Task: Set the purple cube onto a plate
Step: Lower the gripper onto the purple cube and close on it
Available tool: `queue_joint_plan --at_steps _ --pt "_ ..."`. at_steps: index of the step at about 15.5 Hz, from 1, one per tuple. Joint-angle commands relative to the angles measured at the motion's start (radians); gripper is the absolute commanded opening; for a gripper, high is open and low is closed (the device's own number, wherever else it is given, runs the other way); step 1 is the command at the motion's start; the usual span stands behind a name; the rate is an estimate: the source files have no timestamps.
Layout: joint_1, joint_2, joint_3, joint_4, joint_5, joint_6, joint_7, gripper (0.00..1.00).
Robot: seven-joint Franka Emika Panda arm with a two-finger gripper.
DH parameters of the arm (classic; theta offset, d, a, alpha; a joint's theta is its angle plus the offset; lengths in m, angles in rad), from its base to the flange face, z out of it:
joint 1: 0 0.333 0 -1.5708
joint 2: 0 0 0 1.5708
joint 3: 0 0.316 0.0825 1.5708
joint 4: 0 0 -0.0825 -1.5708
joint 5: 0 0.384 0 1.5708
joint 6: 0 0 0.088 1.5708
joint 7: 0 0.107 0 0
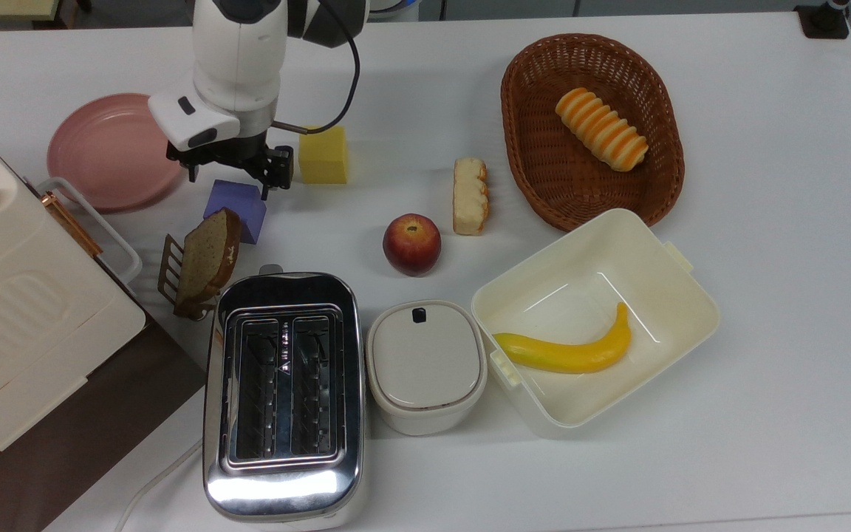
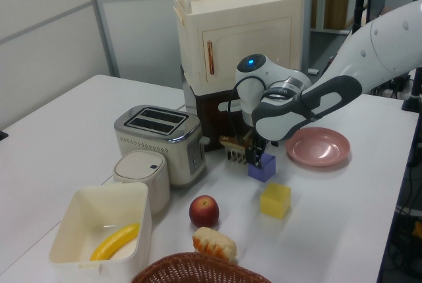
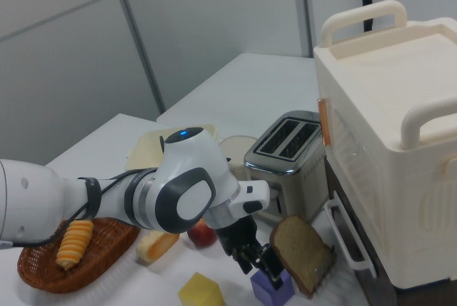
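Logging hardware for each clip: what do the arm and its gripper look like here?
The arm is glossy white with rounded shells and dark grey joint bands; one joint cap carries a small blue light. A black cable loops along the wrist. The gripper has a white block body with dark oval insets and black fingers.
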Motion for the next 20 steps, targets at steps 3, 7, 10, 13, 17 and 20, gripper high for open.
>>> queue_joint_plan --at_steps 3,7,10,13,17,20 --pt "0.005 0.056 -0.001 -0.005 -0.002 0.083 -0.003 1.0" --pt "-0.001 0.059 -0.001 0.001 -0.002 0.085 -0.003 0.93" --pt "0.001 0.059 -0.003 0.001 -0.016 0.074 -0.005 0.26" --pt "-0.001 0.056 -0.003 0.001 -0.016 0.071 -0.005 0.26" --pt "-0.005 0.017 -0.003 0.001 -0.011 0.029 0.02 0.29" --pt "-0.033 -0.095 -0.003 0.001 -0.008 -0.125 0.02 0.3"
